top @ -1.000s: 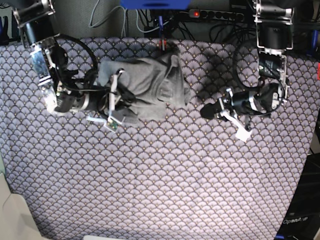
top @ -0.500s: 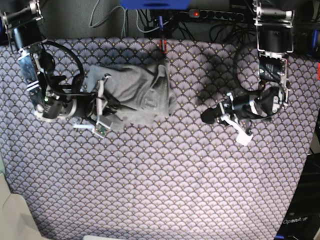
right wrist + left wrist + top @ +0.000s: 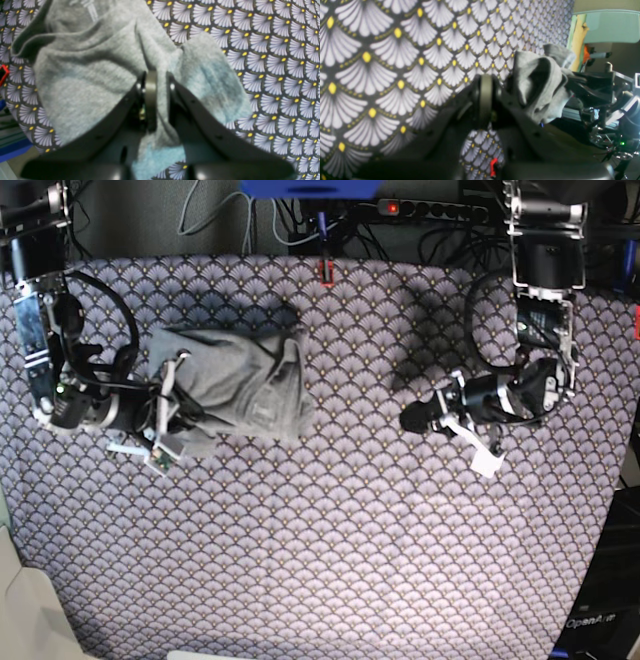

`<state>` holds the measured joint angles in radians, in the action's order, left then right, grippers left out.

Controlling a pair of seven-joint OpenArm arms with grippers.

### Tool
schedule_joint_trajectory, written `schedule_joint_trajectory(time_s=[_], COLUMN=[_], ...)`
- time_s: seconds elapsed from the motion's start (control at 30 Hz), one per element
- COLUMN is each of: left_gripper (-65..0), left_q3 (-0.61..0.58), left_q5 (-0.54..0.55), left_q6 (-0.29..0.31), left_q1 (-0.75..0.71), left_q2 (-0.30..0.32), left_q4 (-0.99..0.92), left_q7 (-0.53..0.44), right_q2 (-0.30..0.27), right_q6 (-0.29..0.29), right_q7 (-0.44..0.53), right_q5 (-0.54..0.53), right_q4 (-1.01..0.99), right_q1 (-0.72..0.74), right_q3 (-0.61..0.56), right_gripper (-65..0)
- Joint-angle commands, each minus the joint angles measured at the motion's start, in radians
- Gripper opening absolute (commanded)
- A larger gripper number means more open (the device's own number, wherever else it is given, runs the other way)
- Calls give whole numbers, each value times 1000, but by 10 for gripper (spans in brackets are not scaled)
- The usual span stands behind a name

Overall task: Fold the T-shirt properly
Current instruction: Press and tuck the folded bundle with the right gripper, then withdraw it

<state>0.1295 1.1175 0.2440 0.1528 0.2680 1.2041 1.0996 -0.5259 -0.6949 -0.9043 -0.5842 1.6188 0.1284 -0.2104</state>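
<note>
right tool [image 3: 155,82] pinching bunched, crumpled grey T-shirt [image 3: 235,380]

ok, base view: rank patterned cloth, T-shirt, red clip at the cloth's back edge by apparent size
1. patterned cloth, fills most of the frame
2. T-shirt, a bunched heap held by the right gripper
3. red clip, tiny
</note>
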Motion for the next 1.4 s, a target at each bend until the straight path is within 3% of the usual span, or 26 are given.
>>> schedule_joint_trajectory(time_s=[0.0, 0.27, 0.43, 0.5, 0.67, 0.77, 0.93, 1.2, 1.37], left_gripper=[-650, -650, -650, -650, -650, -650, -650, -650, -650], left_q3=[5, 5, 5, 5, 5, 5, 5, 5, 5], left_q5=[22, 17, 19, 17, 17, 17, 17, 22, 22], left_q6=[12, 12, 12, 12, 12, 12, 12, 12, 12], left_q1=[23, 24, 24, 24, 24, 24, 18, 17, 20], left_q2=[-2, -5, -5, -5, -5, -5, -2, -2, -3], left_q4=[15, 15, 15, 15, 15, 15, 15, 15, 15], left_q7=[-6, -8, -8, -8, -8, -8, -8, -8, -8], right_q2=[-20, -33, -32, -30, -36, -38, -59, -84, -79], right_q6=[-3, -3, -3, -3, -3, -3, -3, -3, -3], right_q7=[17, 23, 26, 24, 17, 17, 15, -17, -32], right_q5=[-13, -10, -10, -10, -12, -12, -13, -13, -13], right_q4=[16, 4, -124, -156, -163, -162, -159, -8, 59], right_q1=[15, 17, 37, 47, 50, 47, 52, 7, -48], right_q3=[9, 10, 10, 7, 9, 10, 24, 193, 233], right_gripper=[-650, -647, -634, -587, -390, -316, -310, -310, -310])
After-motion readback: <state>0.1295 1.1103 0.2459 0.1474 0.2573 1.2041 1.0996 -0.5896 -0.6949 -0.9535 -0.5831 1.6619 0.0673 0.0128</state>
